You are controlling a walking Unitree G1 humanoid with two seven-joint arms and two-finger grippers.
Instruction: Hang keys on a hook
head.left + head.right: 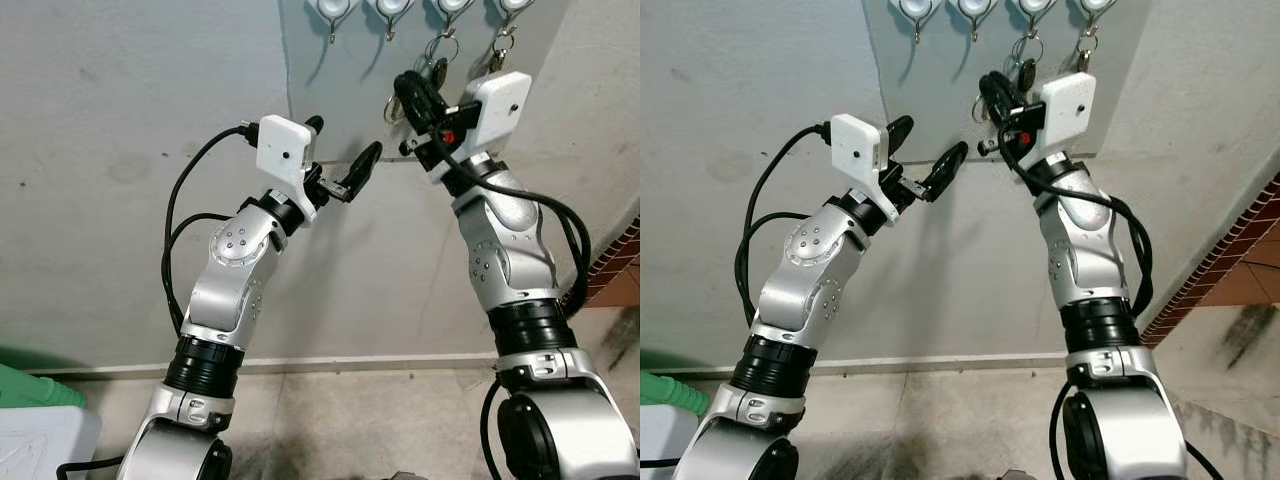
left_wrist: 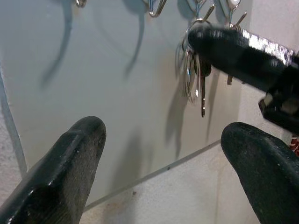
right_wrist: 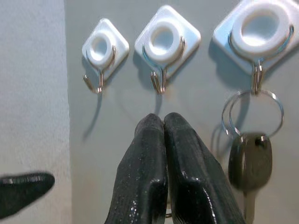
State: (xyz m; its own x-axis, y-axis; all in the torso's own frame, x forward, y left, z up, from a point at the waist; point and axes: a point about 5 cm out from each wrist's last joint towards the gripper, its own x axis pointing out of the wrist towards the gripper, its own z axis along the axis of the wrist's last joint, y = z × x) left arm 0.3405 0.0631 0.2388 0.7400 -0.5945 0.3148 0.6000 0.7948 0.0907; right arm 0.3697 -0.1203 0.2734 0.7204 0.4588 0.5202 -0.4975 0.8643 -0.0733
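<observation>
Left eye view: four hooks; two key bunches hanging.

White hooks, black-headed silver keys, grey wall panel.

Keys on hook, 2 hooks beside.

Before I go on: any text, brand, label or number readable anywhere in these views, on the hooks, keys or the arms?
None can be read.
Hooks: plain white bases, no print.
Black-headed key on its ring: no legible mark.
Key bunch: too blurred to show any stamping.
White camera housings on the wrists: blank faces.
Right gripper and left gripper fingers: plain black.
</observation>
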